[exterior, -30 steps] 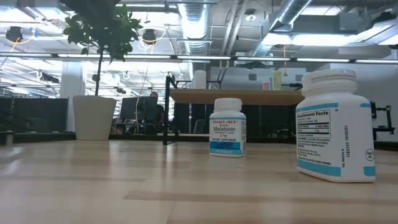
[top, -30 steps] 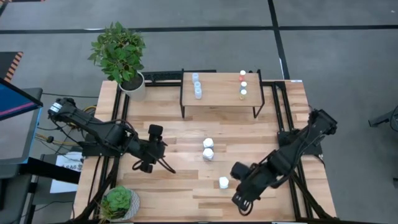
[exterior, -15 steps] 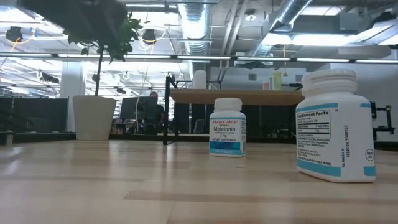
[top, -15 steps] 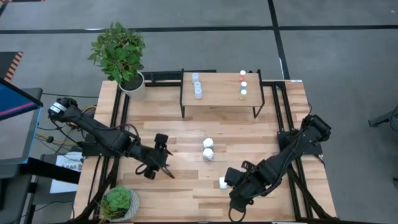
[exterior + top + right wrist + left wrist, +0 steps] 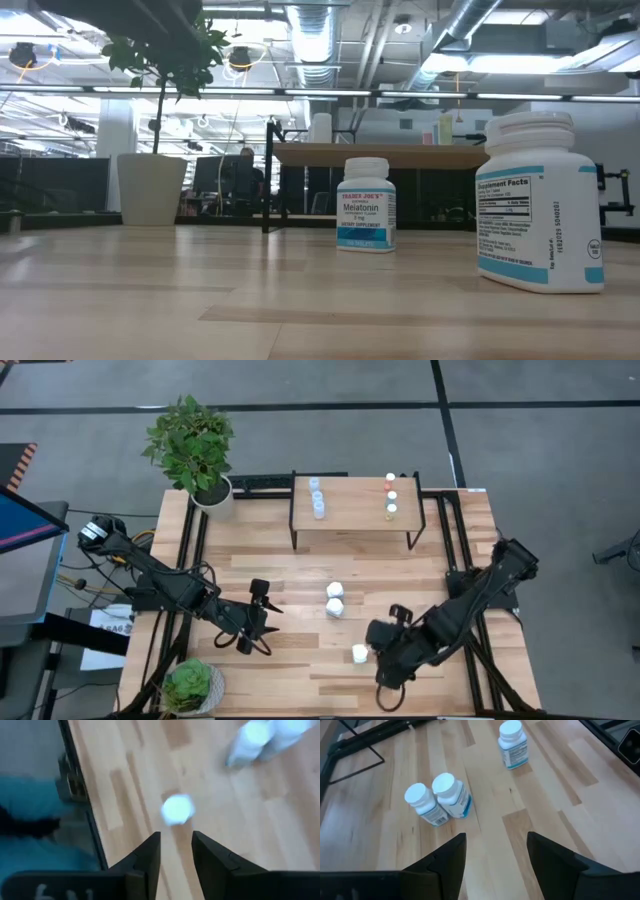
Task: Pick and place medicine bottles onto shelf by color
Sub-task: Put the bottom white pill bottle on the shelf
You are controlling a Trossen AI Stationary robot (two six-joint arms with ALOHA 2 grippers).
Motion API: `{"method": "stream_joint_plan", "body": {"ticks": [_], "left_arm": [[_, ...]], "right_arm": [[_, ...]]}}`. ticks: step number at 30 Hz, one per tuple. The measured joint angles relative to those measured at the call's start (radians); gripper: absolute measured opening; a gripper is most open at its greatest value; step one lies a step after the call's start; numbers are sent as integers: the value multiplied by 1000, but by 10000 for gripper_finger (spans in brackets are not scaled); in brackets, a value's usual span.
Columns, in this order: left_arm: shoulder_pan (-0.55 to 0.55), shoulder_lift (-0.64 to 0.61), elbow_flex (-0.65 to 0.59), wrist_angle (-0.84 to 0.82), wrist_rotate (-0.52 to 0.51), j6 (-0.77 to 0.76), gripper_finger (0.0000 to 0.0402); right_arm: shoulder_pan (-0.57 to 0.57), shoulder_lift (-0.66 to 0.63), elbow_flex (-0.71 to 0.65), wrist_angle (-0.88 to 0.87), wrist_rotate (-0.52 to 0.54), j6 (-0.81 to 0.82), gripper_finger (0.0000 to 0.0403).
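Right tool (image 5: 377, 657) beside white bottle (image 5: 359, 653), fingers parted

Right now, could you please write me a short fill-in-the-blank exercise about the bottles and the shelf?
1. The shelf holds ___ small bottles in two rows.
2. ___ white bottles stand on the table.
3. The right gripper is beside the lone white bottle, holding ___.

Missing words: six; three; nothing

"Trader Joe's Melatonin" bottle (image 5: 366, 204), "Supplement Facts" bottle (image 5: 538, 203)
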Motion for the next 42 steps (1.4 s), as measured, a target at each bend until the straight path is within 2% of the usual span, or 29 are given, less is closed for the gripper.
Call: {"method": "stream_joint_plan", "body": {"ticks": [6, 10, 14, 18, 30, 35, 42], "left_arm": [[1, 0, 0, 1, 0, -39, 199], [1, 0, 0, -3, 0, -69, 199], [1, 0, 0, -13, -1, -84, 199], [2, 0, 0, -26, -16, -96, 199], [2, 1, 0, -59, -17, -107, 199], [2, 1, 0, -58, -17, -107, 199], [2, 1, 0, -58, -17, -124, 199]], "right_arm": [[-38, 77, -1, -2, -116, -22, 191], [-60, 105, -1, -3, -172, -91, 232], [-89, 109, -1, -8, -230, -155, 254], [-118, 101, -1, -9, -275, -156, 256], [-139, 103, -1, -15, -276, -187, 255], [-128, 102, -15, 1, -233, -291, 255], [-136, 117, -44, 9, -201, -294, 255]]}}
